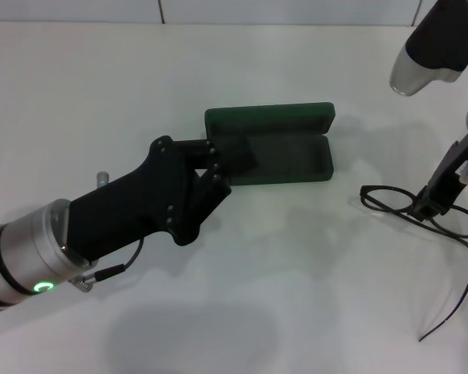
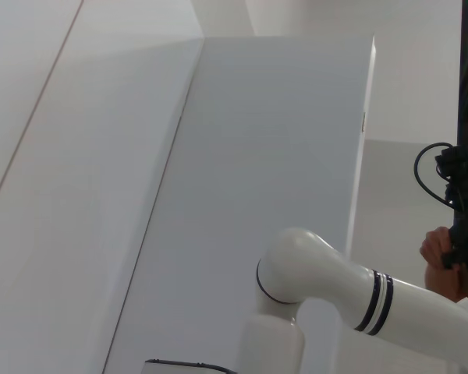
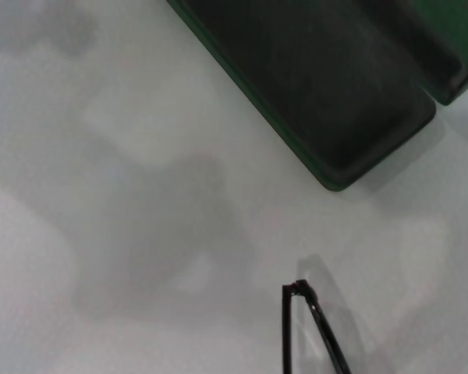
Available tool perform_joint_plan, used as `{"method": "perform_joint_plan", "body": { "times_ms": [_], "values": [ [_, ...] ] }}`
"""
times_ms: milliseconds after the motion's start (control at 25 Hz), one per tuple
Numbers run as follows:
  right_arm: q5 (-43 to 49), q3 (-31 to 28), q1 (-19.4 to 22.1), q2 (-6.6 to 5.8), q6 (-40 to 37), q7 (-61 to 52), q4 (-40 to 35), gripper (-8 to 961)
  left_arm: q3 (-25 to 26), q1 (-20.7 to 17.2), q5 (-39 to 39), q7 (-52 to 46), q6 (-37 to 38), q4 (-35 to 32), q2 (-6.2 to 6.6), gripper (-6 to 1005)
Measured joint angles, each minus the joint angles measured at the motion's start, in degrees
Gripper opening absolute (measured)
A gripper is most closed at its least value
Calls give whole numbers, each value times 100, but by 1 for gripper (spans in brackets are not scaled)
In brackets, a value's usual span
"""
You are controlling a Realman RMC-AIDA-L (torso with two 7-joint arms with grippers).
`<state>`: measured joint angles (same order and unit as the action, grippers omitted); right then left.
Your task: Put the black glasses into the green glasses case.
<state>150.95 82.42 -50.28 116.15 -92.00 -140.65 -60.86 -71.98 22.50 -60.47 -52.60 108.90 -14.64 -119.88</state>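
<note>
Black glasses (image 1: 421, 209) on table right of open green glasses case (image 1: 285, 148); right gripper (image 1: 430, 204) at bridge, closure unclear; left gripper (image 1: 216, 170) is high above table; frame likely light, fragile, so grip bridge.

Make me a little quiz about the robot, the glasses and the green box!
1. True or false: the green glasses case lies open on the white table.
2. Which end effector is at the black glasses? A) left B) right
3. Fill in: in the head view, the left end effector overlaps the case's ____ end.

Key:
1. True; lid up, dark inside showing.
2. B; the right end effector sits on the frame, glasses on the table beside the case, not in it.
3. Left, the end far from the glasses.
</note>
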Motion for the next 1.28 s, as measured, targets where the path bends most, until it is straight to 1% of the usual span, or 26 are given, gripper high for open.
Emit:
{"method": "perform_joint_plan", "body": {
  "times_ms": [160, 800, 880, 960, 1120, 1200, 1280],
  "values": [
    [-1, 3, -1, 3, 16, -1, -5, 296, 0, 0, 0, 17, -8, 16, 0, 39],
    [11, 2, 11, -5, 169, 24, 61, 87, 90, 69, -47, -23, -72, 5, 17, 39],
    [4, 13, 43, -5, 186, 34, 29, 72, 90, 71, -53, -24, -84, 5, 18, 39],
    [-15, 54, 153, -7, 209, 57, -142, 62, 88, 71, -54, -24, -86, 5, 18, 39],
    [-137, 56, 598, -35, 225, 86, -875, 50, 80, 64, -33, -24, -75, 4, 18, 39],
    [-414, -159, 917, -67, 215, 250, -1329, 50, 81, 53, -22, -23, -52, 4, 18, 39],
    [-835, -515, 1223, -75, 152, 599, -1656, 50, 84, 52, -17, -23, -28, 4, 14, 40]
  ]
}}
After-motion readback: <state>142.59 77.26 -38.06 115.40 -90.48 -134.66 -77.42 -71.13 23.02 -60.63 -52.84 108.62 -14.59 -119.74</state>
